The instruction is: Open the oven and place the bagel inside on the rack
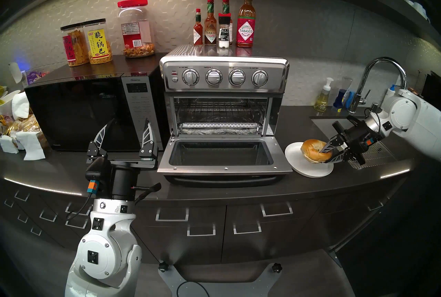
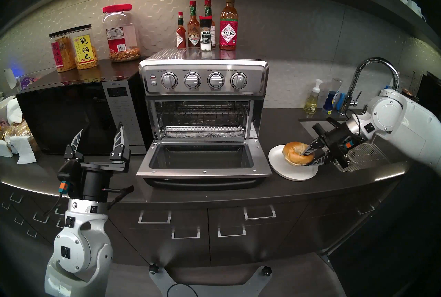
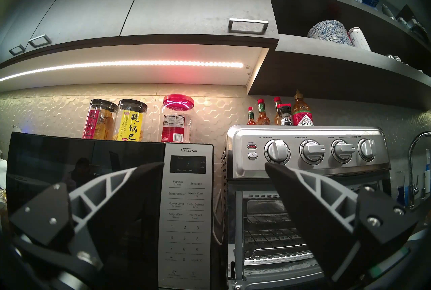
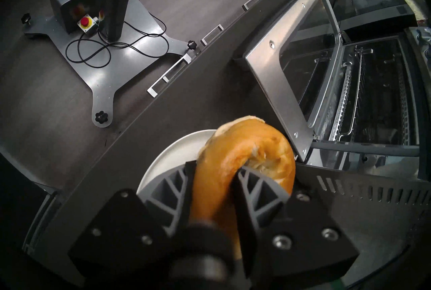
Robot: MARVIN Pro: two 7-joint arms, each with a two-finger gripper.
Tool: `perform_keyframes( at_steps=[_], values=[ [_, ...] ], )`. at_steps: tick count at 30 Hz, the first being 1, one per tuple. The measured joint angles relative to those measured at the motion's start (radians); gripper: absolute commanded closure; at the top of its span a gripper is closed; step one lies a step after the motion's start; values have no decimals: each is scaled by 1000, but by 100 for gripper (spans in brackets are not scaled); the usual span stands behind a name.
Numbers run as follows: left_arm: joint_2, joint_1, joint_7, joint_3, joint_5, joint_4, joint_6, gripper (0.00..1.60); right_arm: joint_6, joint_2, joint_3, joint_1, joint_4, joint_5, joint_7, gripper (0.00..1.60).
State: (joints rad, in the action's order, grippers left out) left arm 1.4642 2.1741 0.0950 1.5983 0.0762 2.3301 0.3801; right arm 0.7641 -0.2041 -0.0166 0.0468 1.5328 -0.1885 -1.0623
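1. One oven, with four knobs.
2. One microwave.
3. One bagel.
4. One plate.
5. Three snack jars.
6. Five bottles on the oven.
7. Two grippers.
8. One faucet.

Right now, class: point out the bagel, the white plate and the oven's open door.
bagel (image 1: pixel 311 149), head left view, its golden top crust.
white plate (image 1: pixel 294 154), head left view, bare left rim.
oven door (image 1: pixel 224 169), head left view, steel front frame.

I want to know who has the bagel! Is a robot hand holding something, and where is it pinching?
The right gripper pinches the bagel across its ring, one finger through the hole. The left gripper holds nothing.
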Motion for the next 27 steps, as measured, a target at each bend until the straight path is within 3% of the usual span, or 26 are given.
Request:
perform_keyframes(
  at_steps=[19, 27],
  values=[
    [0, 0, 0, 0, 0, 0, 0, 0, -74, 72, 39, -40, 210, -92, -61, 100],
    [0, 0, 0, 0, 0, 0, 0, 0, -137, 84, 42, -38, 322, -111, -11, 100]
  ],
)
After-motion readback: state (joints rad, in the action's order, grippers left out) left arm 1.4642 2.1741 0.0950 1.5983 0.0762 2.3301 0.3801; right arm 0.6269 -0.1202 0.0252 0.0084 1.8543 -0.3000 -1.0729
